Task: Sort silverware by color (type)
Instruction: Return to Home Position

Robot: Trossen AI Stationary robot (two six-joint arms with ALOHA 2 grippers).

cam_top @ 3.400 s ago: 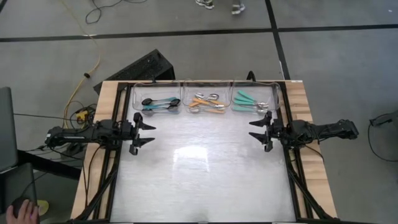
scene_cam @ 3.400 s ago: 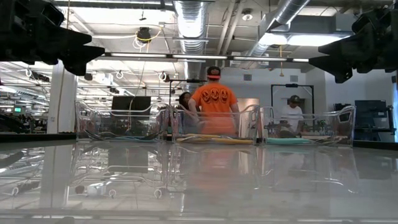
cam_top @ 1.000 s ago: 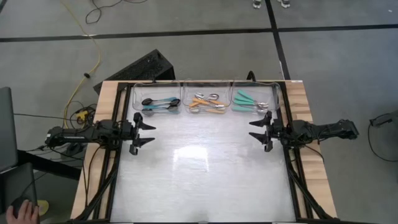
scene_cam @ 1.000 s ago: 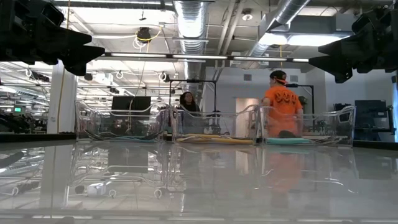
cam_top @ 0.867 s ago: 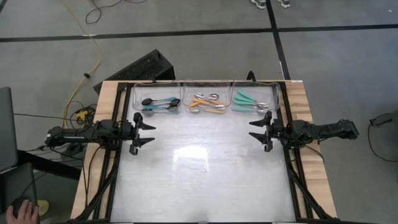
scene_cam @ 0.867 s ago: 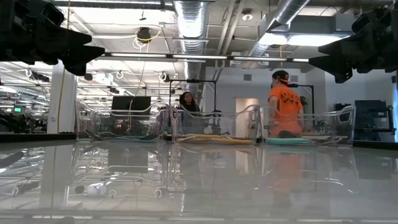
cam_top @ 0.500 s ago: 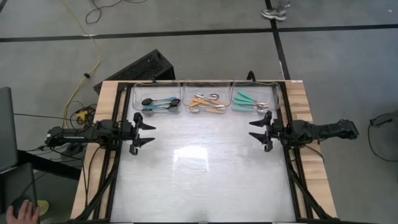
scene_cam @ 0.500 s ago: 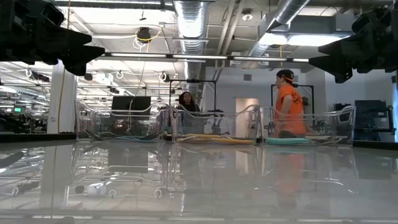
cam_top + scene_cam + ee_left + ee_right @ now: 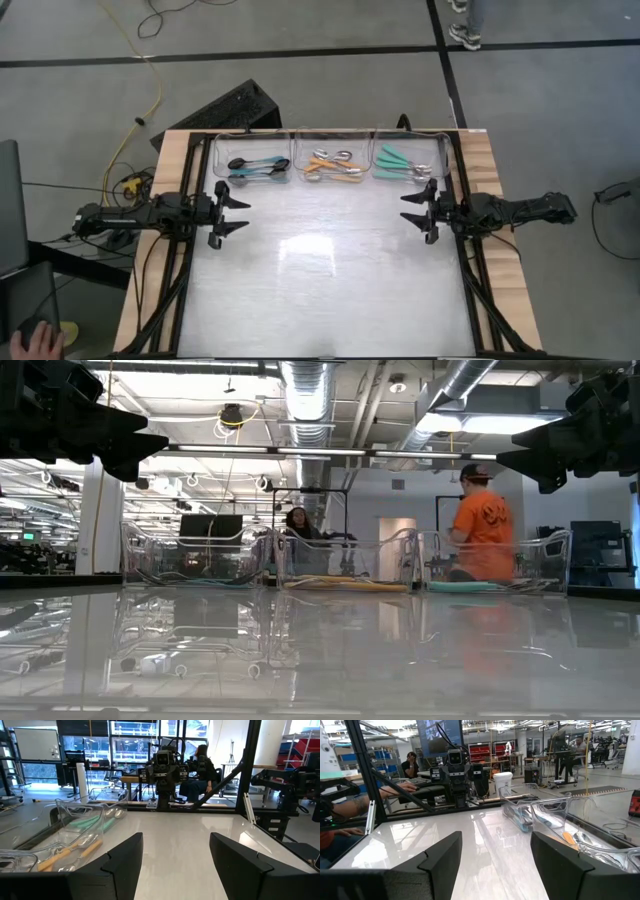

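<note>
Three clear bins stand in a row along the table's far edge. The left bin holds black spoons with blue handles, the middle one silver spoons with orange handles, the right one silver spoons with teal-green handles. My left gripper hovers open at the table's left edge, pointing right, just near of the blue bin. My right gripper hovers open at the right edge, pointing left, near the teal bin. Both are held high, their fingers dark at the low view's upper corners.
The glossy white tabletop stretches bare between the arms and toward the near edge. A black frame runs down each side of the table. A person in an orange shirt walks in the room behind the bins. A hand shows at the lower left.
Both arms have kept still and the spoons lie unmoved in their bins. Only the person in orange behind the table has walked rightward across the low view.
</note>
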